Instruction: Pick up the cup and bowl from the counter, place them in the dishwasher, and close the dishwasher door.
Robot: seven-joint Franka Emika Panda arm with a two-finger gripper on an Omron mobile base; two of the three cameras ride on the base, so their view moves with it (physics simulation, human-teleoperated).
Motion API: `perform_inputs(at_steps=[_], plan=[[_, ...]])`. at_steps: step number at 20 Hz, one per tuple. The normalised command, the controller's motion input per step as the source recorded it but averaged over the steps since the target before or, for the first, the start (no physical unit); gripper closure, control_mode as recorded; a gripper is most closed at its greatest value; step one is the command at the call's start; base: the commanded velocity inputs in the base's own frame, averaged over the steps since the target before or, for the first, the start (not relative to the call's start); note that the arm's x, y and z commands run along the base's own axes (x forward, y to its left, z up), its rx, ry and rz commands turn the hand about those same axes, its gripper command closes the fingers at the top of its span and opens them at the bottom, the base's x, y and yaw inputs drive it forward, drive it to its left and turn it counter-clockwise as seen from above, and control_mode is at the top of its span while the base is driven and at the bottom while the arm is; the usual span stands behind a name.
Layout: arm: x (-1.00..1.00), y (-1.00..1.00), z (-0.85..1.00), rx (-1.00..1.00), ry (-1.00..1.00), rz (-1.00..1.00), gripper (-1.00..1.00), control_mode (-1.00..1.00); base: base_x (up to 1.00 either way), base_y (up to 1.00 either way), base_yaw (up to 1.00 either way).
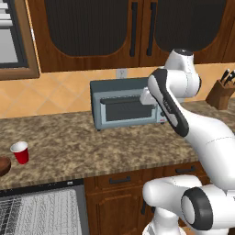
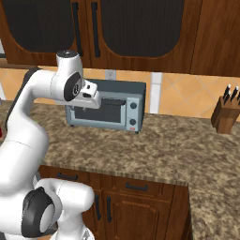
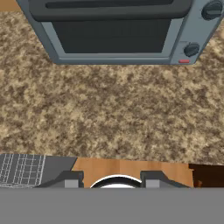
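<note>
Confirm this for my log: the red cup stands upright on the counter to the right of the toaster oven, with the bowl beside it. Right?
Not quite: the cup stands left of the toaster oven, not right, as the left base view shows. It is upright on the counter, with the bowl beside it.

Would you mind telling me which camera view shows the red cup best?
The left base view: the cup stands upright and whole on the counter, beside the bowl at the frame's left edge. The hand view faces the toaster oven and bare granite instead.
</note>
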Motion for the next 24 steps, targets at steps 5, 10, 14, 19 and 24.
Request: perform_inputs(at_steps=[5, 10, 14, 19, 24], plan=[[-0.37, -0.02, 0.00, 0.00, -0.09, 0.00, -1.00, -1.00, 0.00, 0.00, 0.00], [-0.74, 0.00, 0.00, 0.00, -0.17, 0.00, -1.00, -1.00, 0.00, 0.00, 0.00], [-0.71, 0.00, 0.00, 0.00, -0.08, 0.00, -1.00, -1.00, 0.00, 0.00, 0.00], [-0.54, 0.00, 0.00, 0.00, -0.06, 0.00, -1.00, -1.00, 0.00, 0.00, 0.00], [-0.63, 0.00, 0.11, -0.02, -0.03, 0.00, -1.00, -1.00, 0.00, 0.00, 0.00]])
